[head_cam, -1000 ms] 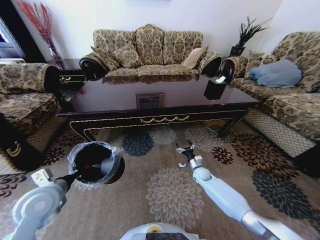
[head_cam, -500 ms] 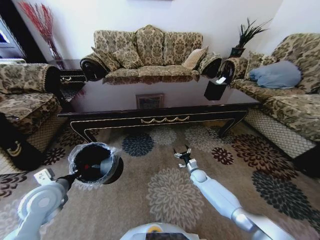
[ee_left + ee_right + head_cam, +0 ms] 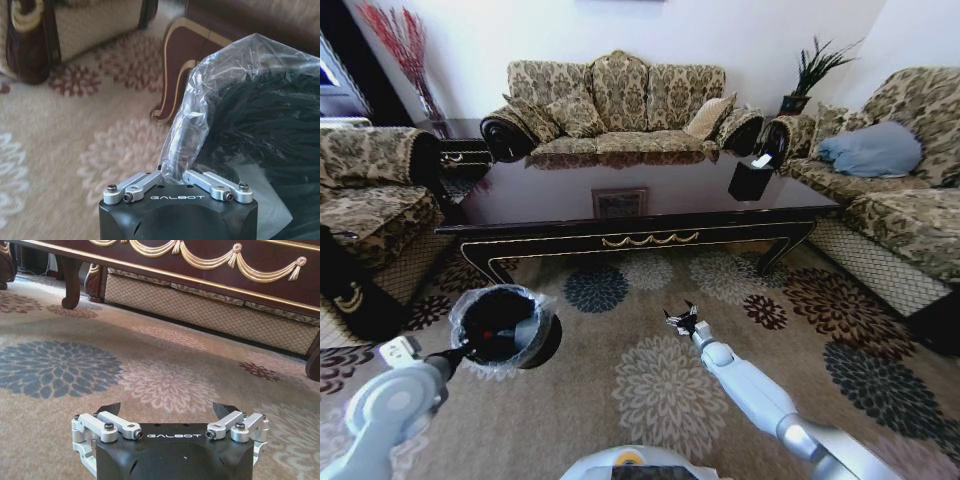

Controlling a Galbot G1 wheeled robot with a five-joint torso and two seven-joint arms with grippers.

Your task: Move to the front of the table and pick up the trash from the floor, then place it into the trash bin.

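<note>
Trash bin (image 3: 505, 291): off to the robot's left front, over the carpet (image 3: 620, 400), short of the table's (image 3: 740, 232) front left leg. Its mouth tilts toward the robot. In the head view a red patch and a pale sheet lie inside; judged to be trash already collected, though I cannot identify the pieces.

Left gripper (image 3: 452, 353): at the near rim of the bin. In the left wrist view the left gripper (image 3: 172, 176) has its fingers clenched on the rim, with the clear bag liner (image 3: 200, 95) pinched between them and the black bin wall (image 3: 280, 130) just beyond. Judgement: the bin is carried by its rim so the drop point travels with the robot and stays near the working arm.

Right gripper (image 3: 681, 320): arm stretched forward and down, the tool low over the carpet in front of the table, roughly centre, well apart from the bin. In the right wrist view the right gripper (image 3: 167, 412) has its jaws released and spread wide, grasping nothing. The dark fingertips (image 3: 110, 409) frame bare patterned carpet, with the table apron (image 3: 280, 285) and its gold swags ahead.

Judgement: this is an open-jaw approach posture for a floor pick. A small white scrap lies on the carpet right at the tool's fingers, as the head view shows, so I take it for the target.
</note>
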